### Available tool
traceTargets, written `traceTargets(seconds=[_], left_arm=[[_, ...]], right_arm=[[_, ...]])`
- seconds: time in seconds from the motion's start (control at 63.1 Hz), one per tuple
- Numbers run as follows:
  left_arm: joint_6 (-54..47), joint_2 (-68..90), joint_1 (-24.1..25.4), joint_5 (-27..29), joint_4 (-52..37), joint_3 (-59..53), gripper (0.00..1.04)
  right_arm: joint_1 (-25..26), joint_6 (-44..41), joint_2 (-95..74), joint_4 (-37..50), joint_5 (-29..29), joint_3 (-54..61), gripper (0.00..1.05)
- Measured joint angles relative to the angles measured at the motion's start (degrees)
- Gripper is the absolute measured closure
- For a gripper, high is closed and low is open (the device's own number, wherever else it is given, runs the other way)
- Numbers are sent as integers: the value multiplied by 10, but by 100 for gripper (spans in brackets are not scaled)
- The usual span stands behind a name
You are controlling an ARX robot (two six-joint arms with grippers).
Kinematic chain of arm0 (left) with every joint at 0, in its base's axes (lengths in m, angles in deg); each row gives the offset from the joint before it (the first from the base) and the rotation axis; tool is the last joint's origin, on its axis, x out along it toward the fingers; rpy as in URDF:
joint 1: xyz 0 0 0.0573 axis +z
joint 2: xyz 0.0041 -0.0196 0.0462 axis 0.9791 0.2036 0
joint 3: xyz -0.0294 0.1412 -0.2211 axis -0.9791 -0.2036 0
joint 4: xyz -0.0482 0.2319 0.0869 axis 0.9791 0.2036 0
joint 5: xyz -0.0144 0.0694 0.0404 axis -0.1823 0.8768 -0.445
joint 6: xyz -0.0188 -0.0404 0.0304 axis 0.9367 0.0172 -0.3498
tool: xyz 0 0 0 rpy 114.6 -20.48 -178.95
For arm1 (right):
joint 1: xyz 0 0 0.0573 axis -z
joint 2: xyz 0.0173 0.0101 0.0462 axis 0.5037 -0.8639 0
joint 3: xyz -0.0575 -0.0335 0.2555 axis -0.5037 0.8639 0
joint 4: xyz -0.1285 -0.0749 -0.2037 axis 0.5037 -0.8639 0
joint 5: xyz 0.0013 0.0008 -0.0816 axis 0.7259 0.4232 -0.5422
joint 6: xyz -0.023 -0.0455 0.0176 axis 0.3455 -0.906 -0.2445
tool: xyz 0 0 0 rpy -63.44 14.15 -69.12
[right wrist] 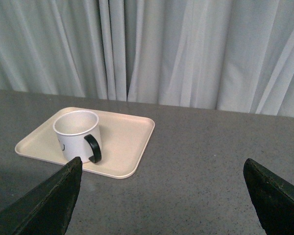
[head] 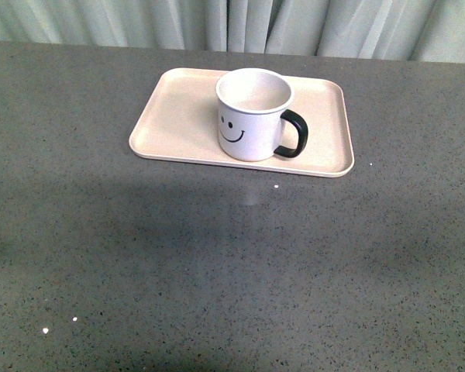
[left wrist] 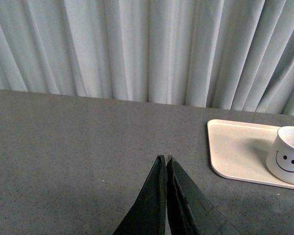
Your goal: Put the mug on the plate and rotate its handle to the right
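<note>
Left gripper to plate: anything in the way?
No. In the left wrist view, only bare grey tabletop lies between the shut left gripper and the near edge of the plate, which carries the mug.

A: We log the mug (head: pixel 252 116) as white, with a black smiley face printed on its side: two dots and one curved line. The inside looks off-white to us.
B: Agreed. We read its handle (head: pixel 293 136) as glossy black.
A: The plate (head: pixel 178 116): pale beige-pink, plain all over.
B: We note the table (head: pixel 217 271) as dark grey, finely speckled, with a few bright white flecks.
A: The curtain (head: pixel 310 23) behind: pale grey-white, shaded in vertical folds.
B: Left gripper (left wrist: pixel 165 157) and right gripper (right wrist: pixel 161 164): we put both down as matte black.
</note>
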Motion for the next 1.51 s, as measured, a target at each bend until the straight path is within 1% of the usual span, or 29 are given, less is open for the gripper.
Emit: traceTargets(seconds=[0.032,0.159,0.174,0.254,0.349,0.381,0.428,0.444,0.476,0.492,0.507,0.523,0.539,0.555,0.587,0.618,0.666,0.729,0.793,0.872,0.904,1.078,1.205,1.316,1.506], left_arm=[[0,0,0,0,0,0,102],[0,0,0,0,0,0,77],[0,0,0,0,0,0,75],[0,0,0,0,0,0,56],[0,0,0,0,0,0,40],[0,0,0,0,0,0,33],[0,0,0,0,0,0,26],[0,0,0,0,0,0,20],[0,0,0,0,0,0,13],[0,0,0,0,0,0,10],[0,0,0,0,0,0,8],[-1,0,0,1,0,0,8],[-1,0,0,1,0,0,8],[-1,0,0,1,0,0,9],[-1,0,0,-1,0,0,10],[-1,0,0,0,0,0,10],[-1,0,0,0,0,0,9],[-1,0,0,1,0,0,9],[-1,0,0,0,0,0,9],[-1,0,0,0,0,0,9],[-1,0,0,0,0,0,9],[-1,0,0,0,0,0,9],[-1,0,0,0,0,0,9],[-1,0,0,0,0,0,9],[-2,0,0,0,0,0,9]], right_arm=[[0,0,0,0,0,0,9],[0,0,0,0,0,0,9],[0,0,0,0,0,0,9],[0,0,0,0,0,0,9],[0,0,0,0,0,0,9],[0,0,0,0,0,0,9],[0,0,0,0,0,0,9],[0,0,0,0,0,0,9],[0,0,0,0,1,0,9],[7,-2,-14,-20,27,-7,9],[23,-4,-36,-66,80,-26,9],[33,-6,-52,-93,106,-38,9],[55,-8,-96,-144,153,-63,9],[66,-8,-119,-167,177,-77,9],[109,-9,-224,-238,258,-133,9],[137,-9,-299,-253,299,-169,9],[167,-8,-407,-228,320,-229,9],[177,-9,-517,-177,309,-303,9],[171,-11,-606,-133,288,-367,9],[146,-22,-706,-94,261,-437,9],[129,-25,-751,-87,251,-470,9],[45,-30,-919,-112,248,-603,9],[-21,-18,-1021,-117,210,-693,9],[-50,-9,-1067,-129,187,-732,9],[-72,-4,-1138,-138,156,-782,9]])
